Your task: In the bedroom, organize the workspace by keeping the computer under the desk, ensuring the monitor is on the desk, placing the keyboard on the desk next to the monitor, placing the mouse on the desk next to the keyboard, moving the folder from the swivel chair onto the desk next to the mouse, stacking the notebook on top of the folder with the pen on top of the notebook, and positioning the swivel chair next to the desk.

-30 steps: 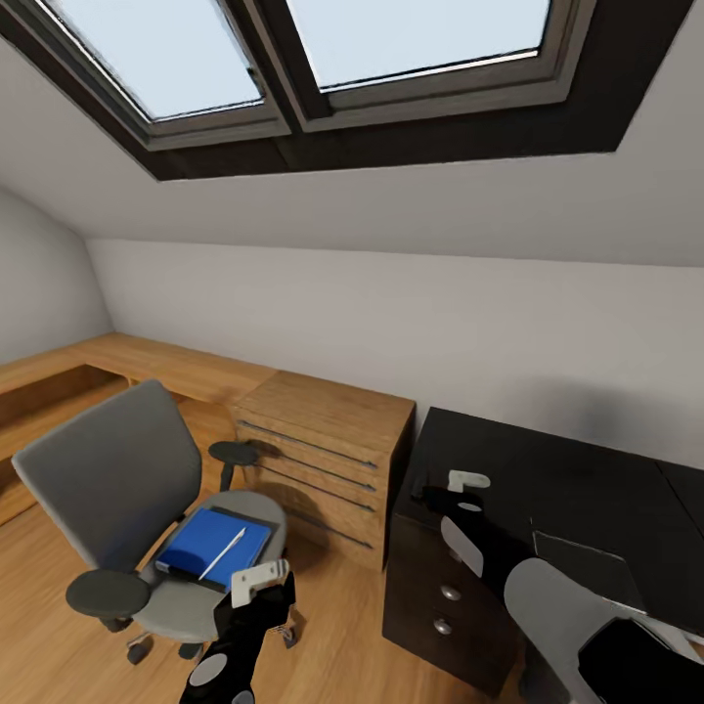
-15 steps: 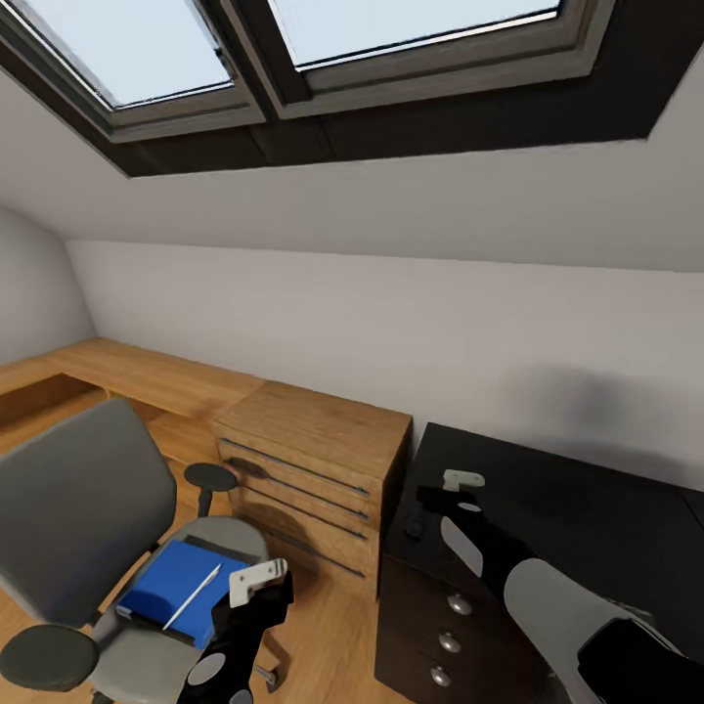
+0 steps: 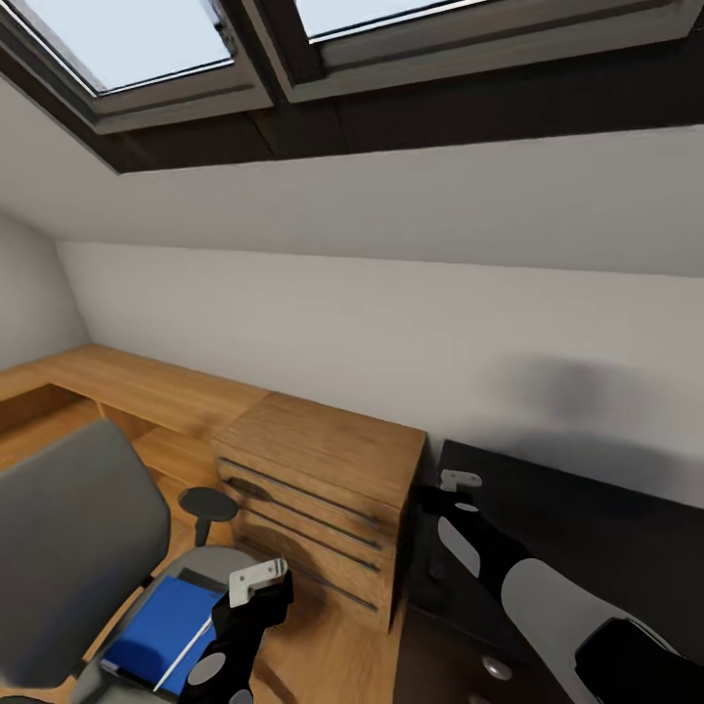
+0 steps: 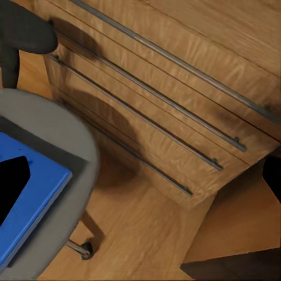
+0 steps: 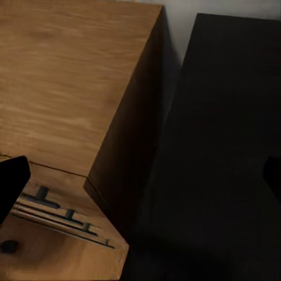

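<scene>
Black desk (image 3: 587,508) beside wooden cabinet (image 3: 323,460), skylit attic.

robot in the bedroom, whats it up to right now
Nothing is being held. The robot faces the corner where a wooden cabinet stands beside the black desk. The swivel chair is at its left, with the blue folder lying on the seat and the white pen on top of it. The left pincer hangs above the seat's edge near the folder; the right pincer is over the desk's near corner. The folder has yet to reach the desk.
</scene>
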